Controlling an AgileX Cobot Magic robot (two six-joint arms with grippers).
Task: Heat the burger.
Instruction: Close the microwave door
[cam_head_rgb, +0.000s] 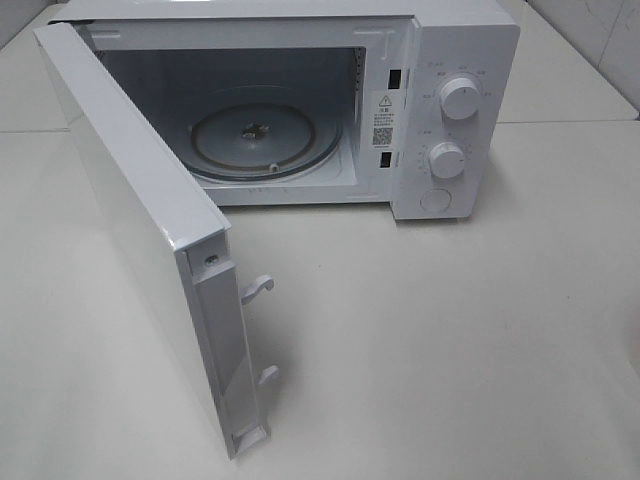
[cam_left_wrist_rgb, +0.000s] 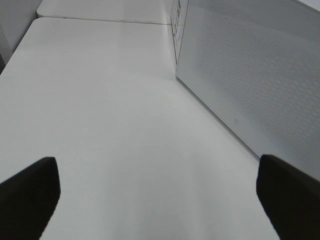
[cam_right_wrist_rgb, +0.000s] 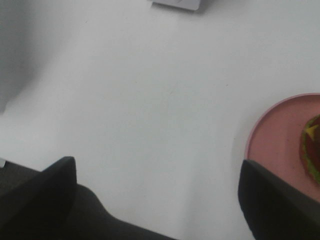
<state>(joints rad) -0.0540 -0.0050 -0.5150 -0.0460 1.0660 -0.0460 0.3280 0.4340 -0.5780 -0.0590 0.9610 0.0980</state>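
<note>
While both pairs of fingers stand wide apart and hold nothing, the task is barely begun. The left gripper (cam_left_wrist_rgb: 157, 200) hovers over bare white table (cam_left_wrist_rgb: 100, 125), just beside the outer face of the microwave door (cam_left_wrist_rgb: 250, 85). The right gripper (cam_right_wrist_rgb: 157, 200) hangs over the same table, and past one of its fingers (cam_right_wrist_rgb: 275, 200) lies a pink plate (cam_right_wrist_rgb: 275, 140) with what looks like the burger (cam_right_wrist_rgb: 312, 150) on it, though only a sliver of red and green shows at the frame's edge.

Seen from the high camera, the microwave (cam_head_rgb: 440, 110) stands with its door swung fully open, the glass turntable (cam_head_rgb: 265, 140) bare inside. So opening is done; what remains, by my judgement, is carrying the burger in, shutting the door and turning a knob (cam_head_rgb: 460, 98). Only a faint edge of the plate, and no burger, appears in that view, so they lie well apart from the microwave.

Around the microwave the tabletop is smooth, white and matt, with a seam behind it and pale wall beyond.
</note>
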